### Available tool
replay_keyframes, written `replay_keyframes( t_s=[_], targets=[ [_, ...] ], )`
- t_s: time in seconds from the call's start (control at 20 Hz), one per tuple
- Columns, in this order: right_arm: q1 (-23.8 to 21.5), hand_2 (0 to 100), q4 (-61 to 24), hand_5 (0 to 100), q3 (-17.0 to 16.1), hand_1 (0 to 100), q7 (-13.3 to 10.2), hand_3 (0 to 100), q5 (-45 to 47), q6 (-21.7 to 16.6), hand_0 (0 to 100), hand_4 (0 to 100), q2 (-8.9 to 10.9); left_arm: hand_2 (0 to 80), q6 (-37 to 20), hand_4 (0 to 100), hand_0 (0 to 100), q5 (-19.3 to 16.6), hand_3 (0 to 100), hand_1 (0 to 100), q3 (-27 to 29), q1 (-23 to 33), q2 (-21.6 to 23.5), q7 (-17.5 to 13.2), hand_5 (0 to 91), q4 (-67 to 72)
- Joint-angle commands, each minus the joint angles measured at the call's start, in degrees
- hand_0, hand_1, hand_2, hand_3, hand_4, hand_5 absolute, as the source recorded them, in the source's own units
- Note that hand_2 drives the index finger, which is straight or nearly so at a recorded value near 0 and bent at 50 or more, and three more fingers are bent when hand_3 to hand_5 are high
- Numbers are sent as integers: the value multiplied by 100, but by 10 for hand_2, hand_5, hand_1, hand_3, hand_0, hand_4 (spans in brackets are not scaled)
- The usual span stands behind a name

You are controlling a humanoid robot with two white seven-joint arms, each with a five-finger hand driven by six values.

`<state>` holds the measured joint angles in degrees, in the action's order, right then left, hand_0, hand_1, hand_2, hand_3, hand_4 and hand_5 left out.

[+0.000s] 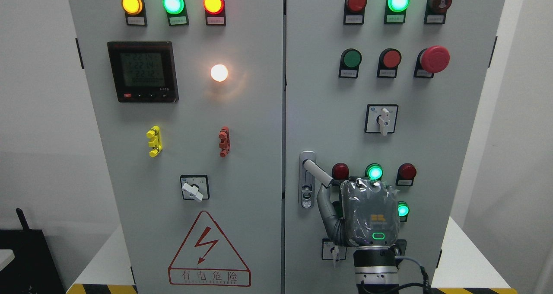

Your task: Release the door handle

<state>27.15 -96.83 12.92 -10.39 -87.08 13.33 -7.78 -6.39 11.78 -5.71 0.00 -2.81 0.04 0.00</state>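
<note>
An industrial test room or electrical lab. A tall grey switch cabinet with two doors fills the space, studded with glowing lamps, push buttons, a red emergency stop and a digital meter. A high-voltage warning triangle sits low on the left door, with striped hazard tape along the floor's edge and bare white walls.

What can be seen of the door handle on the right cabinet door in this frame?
The door handle is a pale grey lever that looks like metal. It is hinged at the top of a narrow upright silver plate by the right door's inner edge. It is swung out, slanting down to the right, away from the plate. A keyhole shows low on the plate. The right hand, wrapped in clear plastic, sits at the lever's free end, its thumb reaching up to the tip; the other fingers are hidden.
</note>
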Motion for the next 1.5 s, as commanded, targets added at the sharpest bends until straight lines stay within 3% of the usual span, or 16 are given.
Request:
replay_keyframes(
  t_s=[0.0, 1.45],
  targets=[
    [10, 1000, 6, 967, -9, 47, -7, 1000, -2, 3, 673, 1000, 13, 0, -2, 0, 120, 0, 0, 389, 0, 176, 0, 5, 0, -176],
    [97, 1000, 6, 968, -96, 43, -7, 1000, 16, 3, 678, 1000, 66, 0, -2, 0, 120, 0, 0, 389, 0, 176, 0, 5, 0, -176]
  ],
)
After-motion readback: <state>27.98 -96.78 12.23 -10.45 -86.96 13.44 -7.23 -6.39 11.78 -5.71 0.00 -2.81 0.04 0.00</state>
